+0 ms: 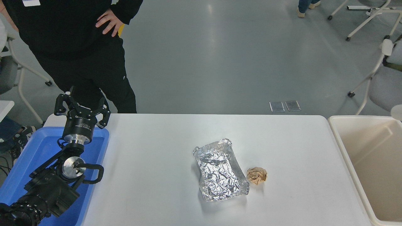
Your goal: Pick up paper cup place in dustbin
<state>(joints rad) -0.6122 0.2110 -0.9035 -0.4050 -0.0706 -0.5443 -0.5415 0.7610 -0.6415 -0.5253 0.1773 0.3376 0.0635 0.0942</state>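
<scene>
I see lots of bare counter (157, 175) in the middle and on the far side. Only the foil tray (220, 171) and the paper ball (257, 175) sit in the way, close together near the middle. The right part of the counter is bare up to the bin (345, 157). The bin is open on top. My left gripper (82, 108) sits over the blue tray (94, 138), blocking the left edge.

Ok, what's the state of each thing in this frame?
left gripper: open, parked over blue tray.
foil tray: crinkled, lying open side up.
paper ball: crumpled, right of foil tray.
dustbin: open-topped, nothing visible inside.
paper cup: perhaps the white sliver at right edge; cannot tell.
right gripper: not in view.
</scene>
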